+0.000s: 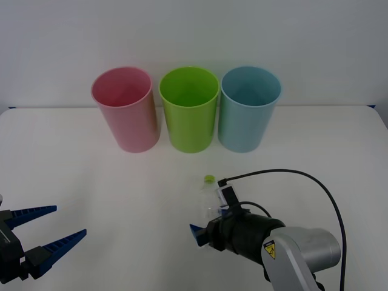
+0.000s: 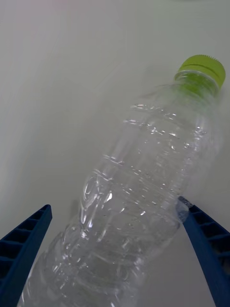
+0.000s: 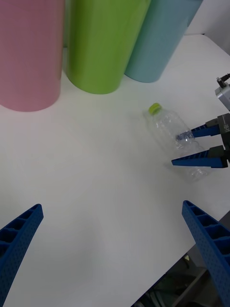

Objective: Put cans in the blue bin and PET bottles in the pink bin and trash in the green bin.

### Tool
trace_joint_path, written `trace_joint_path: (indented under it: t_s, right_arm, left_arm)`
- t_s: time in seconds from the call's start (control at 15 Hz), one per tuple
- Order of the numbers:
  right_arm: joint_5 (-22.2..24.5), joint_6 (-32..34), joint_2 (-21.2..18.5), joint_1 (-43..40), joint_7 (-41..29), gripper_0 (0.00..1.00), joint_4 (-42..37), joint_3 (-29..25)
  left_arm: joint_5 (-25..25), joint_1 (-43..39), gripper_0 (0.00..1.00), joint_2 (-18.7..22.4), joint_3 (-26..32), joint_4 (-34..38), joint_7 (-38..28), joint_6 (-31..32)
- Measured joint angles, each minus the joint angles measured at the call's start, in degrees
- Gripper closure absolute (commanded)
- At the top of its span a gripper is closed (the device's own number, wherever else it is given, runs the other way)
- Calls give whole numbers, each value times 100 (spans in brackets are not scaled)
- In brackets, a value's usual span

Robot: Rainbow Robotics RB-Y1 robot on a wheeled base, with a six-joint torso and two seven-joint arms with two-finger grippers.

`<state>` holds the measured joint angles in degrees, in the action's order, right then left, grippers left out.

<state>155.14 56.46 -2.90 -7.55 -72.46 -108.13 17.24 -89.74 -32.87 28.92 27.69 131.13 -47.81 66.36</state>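
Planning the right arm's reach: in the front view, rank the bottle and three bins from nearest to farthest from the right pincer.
1. PET bottle, between the right pincer fingers.
2. Blue bin, back right.
3. Green bin, back middle.
4. Pink bin, back left.

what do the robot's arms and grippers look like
Both grippers have two blue, ribbed, wedge-shaped fingers that taper to a tip: the left gripper on a black mount, the right gripper likewise. The right arm has a black wrist section, a silver-grey cylindrical link with a yellow triangular warning sticker, and a black cable looping over it to a small box.
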Motion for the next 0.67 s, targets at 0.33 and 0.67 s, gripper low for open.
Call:
trace_joint_path:
  t_s: [0.33,0.67]
  right_arm:
    - [0,-72,-9,-5,145,100,56,10]
    - [-1,-74,-25,-1,218,100,56,34]
  left_arm:
    - [0,0,0,0,0,0,0,0]
    - [0,0,0,0,0,0,0,0]
